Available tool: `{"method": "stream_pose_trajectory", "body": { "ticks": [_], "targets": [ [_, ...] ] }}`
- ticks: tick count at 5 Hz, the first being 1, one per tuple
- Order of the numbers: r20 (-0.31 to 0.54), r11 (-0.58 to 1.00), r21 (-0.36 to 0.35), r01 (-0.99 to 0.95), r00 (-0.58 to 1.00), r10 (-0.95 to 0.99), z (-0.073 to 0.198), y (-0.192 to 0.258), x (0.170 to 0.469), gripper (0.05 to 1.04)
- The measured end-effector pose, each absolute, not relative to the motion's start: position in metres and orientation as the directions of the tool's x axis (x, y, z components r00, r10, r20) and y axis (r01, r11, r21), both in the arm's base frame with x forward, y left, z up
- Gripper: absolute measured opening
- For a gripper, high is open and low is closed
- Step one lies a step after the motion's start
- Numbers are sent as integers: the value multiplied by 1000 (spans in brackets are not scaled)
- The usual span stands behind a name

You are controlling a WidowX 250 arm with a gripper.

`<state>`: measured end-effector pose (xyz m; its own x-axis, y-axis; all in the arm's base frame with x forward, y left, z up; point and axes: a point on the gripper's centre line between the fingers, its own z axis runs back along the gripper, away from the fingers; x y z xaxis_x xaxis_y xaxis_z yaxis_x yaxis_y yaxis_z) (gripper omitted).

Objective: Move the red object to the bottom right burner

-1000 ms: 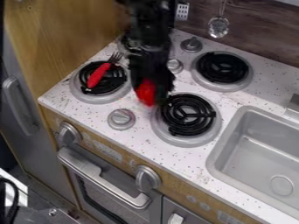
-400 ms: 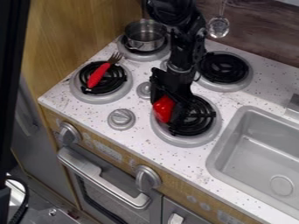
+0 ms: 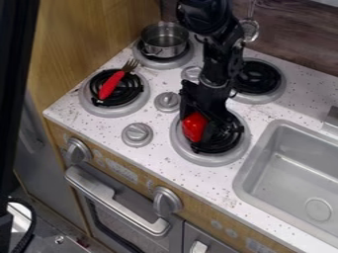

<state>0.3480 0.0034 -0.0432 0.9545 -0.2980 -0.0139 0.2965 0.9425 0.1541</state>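
Note:
My gripper (image 3: 203, 129) hangs over the bottom right burner (image 3: 210, 160), shut on the red object (image 3: 193, 126). The red object, rounded and shiny, sits between the black fingers above the left half of the coil. Whether it touches the coil I cannot tell. Part of its right side is hidden by a finger, and the gripper covers the back of the burner.
A fork with a red handle (image 3: 111, 85) lies across the front left burner (image 3: 88, 105). A metal pot (image 3: 164, 39) stands on the back left burner. Behind the arm is the back right burner (image 3: 272, 84); a grey sink (image 3: 263, 154) lies at right.
From the left, the gripper and the red object have moved right and somewhat down in the view, over the bottom right burner. The pot and a knob have come out from behind the arm.

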Motion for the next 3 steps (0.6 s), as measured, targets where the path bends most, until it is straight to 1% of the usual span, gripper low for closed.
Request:
{"method": "stream_pose_trajectory", "body": {
  "ticks": [1, 2, 3],
  "targets": [
    [-23, 951, 136, 279, 960, -278, -43, 1, 343, 888],
    [-41, 960, 117, 253, 967, -250, -43, -1, 335, 1007],
    [44, 975, 105, 195, 979, -200, -13, 1, 342, 1000]
  ]
}}
